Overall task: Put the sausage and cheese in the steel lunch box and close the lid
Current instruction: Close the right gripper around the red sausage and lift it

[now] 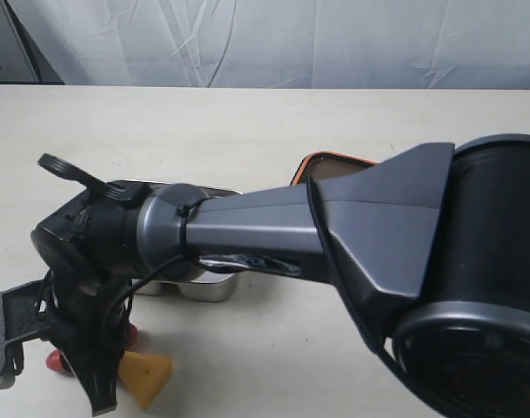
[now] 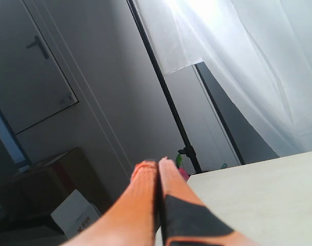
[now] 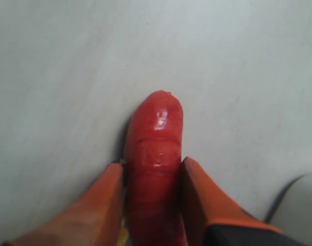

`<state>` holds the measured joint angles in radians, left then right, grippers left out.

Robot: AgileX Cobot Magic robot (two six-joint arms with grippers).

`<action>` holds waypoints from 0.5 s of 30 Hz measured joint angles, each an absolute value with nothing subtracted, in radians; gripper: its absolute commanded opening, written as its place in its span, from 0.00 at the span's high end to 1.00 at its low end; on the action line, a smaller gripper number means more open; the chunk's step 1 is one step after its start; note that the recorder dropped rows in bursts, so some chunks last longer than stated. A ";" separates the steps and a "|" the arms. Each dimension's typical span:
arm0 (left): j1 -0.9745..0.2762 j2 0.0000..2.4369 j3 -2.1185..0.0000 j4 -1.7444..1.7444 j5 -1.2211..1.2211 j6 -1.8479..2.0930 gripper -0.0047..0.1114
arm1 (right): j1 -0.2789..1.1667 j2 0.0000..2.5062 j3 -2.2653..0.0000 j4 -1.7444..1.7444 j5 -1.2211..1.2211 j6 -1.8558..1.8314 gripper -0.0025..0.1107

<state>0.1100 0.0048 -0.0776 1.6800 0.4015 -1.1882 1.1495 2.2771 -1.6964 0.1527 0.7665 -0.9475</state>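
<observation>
The dark-red sausage lies on the pale table, and my right gripper is shut on it, one orange finger pressed against each side. In the exterior view the right arm reaches across to the near left, where the gripper covers most of the sausage. The yellow-orange cheese lies just beside it. The steel lunch box sits behind, largely hidden by the arm. The lid shows only its orange rim past the arm. My left gripper is shut and empty, pointing off the table.
The right arm's dark body fills the middle and right of the exterior view. A white curtain hangs behind the table. In the left wrist view a table corner, a black stand pole and a door are seen.
</observation>
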 measured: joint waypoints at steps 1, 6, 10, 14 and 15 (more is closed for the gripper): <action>0.110 0.005 -0.078 1.680 0.401 -1.188 0.96 | 1.150 2.277 -1.696 0.150 0.766 -0.944 0.98; 0.110 0.005 -0.078 1.680 0.401 -1.188 0.96 | 1.150 2.277 -1.704 0.149 0.764 -0.933 0.98; 0.110 0.005 -0.078 1.680 0.401 -1.188 0.96 | 1.150 2.283 -1.723 0.147 0.768 -0.917 0.98; 0.110 0.005 -0.078 1.680 0.401 -1.188 0.96 | 1.150 2.288 -1.741 0.145 0.787 -0.908 0.98; 0.110 0.005 -0.078 1.680 0.401 -1.188 0.96 | 1.150 2.289 -1.745 0.144 0.794 -0.906 0.98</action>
